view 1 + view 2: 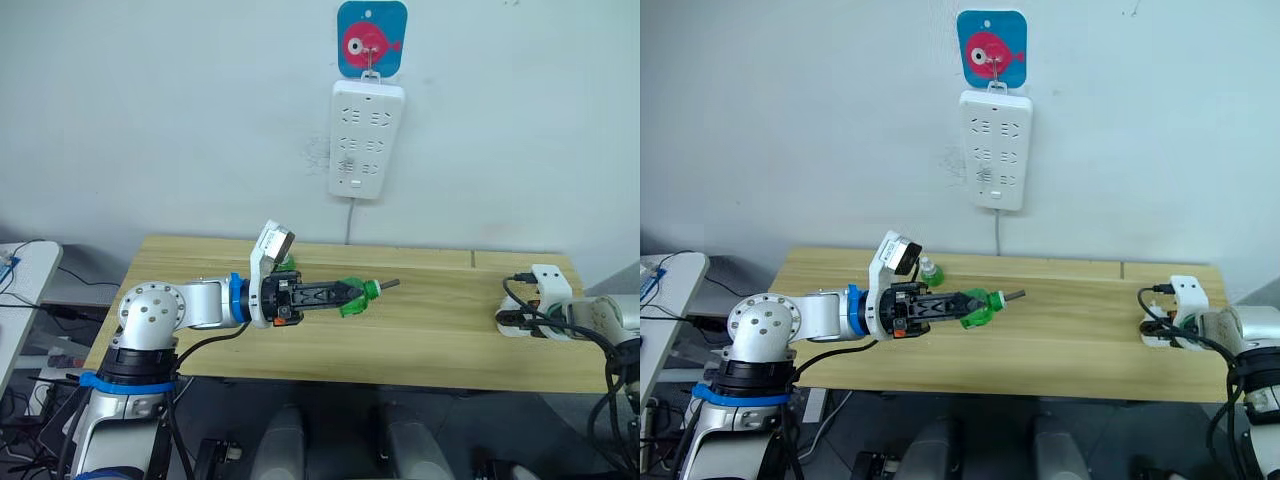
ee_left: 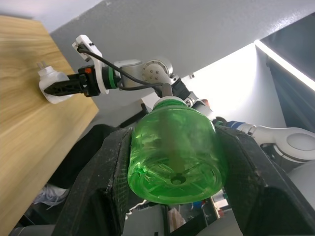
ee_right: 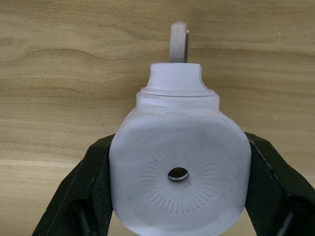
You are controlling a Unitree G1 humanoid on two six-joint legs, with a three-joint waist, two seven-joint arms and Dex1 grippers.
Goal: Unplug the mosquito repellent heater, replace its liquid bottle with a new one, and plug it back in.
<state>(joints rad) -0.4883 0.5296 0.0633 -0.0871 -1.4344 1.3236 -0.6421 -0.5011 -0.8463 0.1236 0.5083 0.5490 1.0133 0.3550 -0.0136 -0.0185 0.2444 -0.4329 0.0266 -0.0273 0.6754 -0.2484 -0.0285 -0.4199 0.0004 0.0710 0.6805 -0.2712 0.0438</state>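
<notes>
left hand [image 1: 352,297] gripping a green bottle [image 1: 356,296] over the worktop [image 1: 430,330]; right hand [image 3: 177,196] clamping the white heater [image 3: 178,169] on the worktop's right end

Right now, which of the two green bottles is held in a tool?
The green bottle clamped sideways in the left tool, wick pointing right. The other bottle stands on the table behind that arm's wrist.
</notes>
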